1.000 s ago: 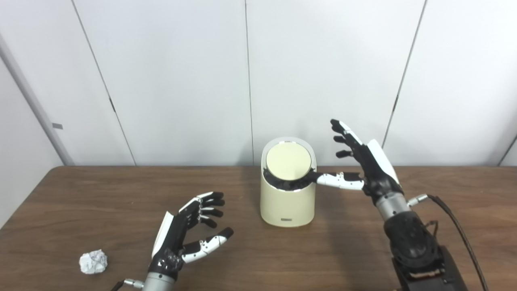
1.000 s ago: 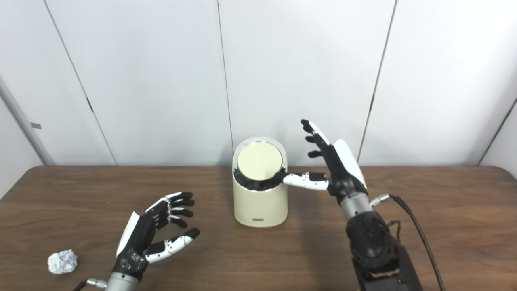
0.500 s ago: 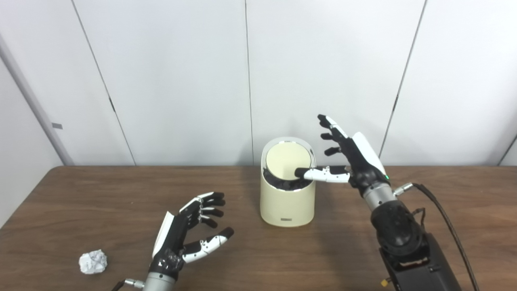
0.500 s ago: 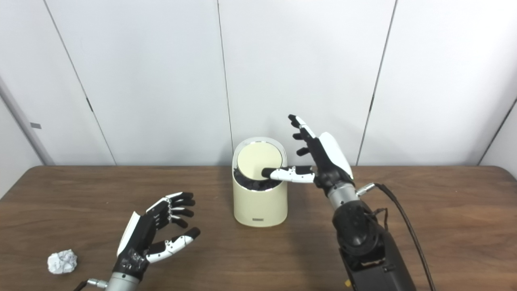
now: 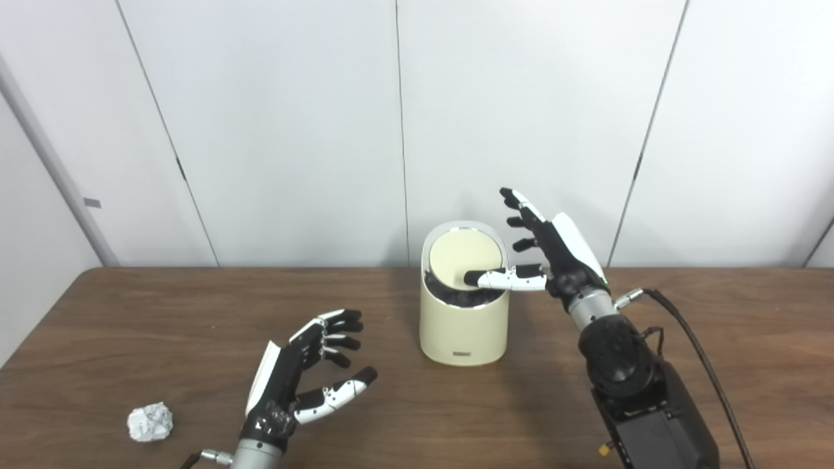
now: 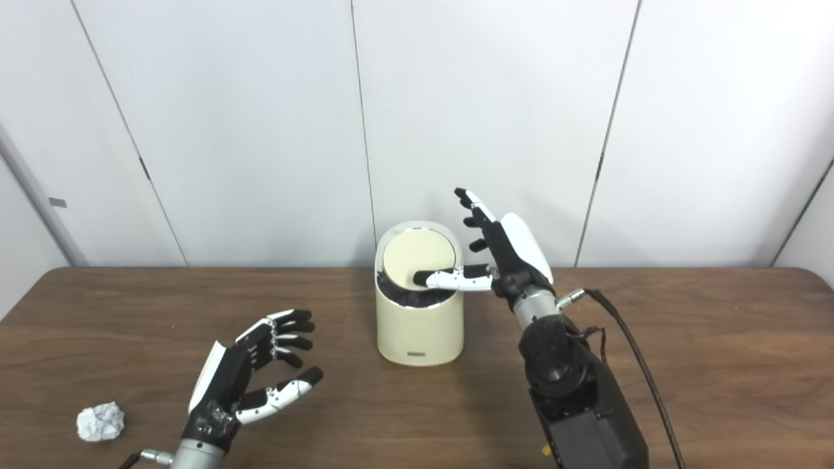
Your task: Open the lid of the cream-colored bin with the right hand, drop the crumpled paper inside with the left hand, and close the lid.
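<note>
A cream-colored bin (image 5: 464, 326) stands on the brown table (image 5: 130, 312) near the back middle. Its round lid (image 5: 464, 257) tilts toward me with a dark gap along its lower edge. My right hand (image 5: 554, 251) is open just right of the bin, fingers raised, with its thumb reaching over the lid's lower edge. A crumpled white paper ball (image 5: 150, 422) lies at the front left of the table. My left hand (image 5: 303, 371) hovers open to the right of the paper, holding nothing.
White wall panels (image 5: 293, 130) rise right behind the table's far edge. A black cable (image 5: 704, 365) trails from my right wrist across the table's right side.
My right hand has moved left toward the bin, and its thumb has slid from the rim onto the lid's lower edge. The left hand and the paper stay where they were.
</note>
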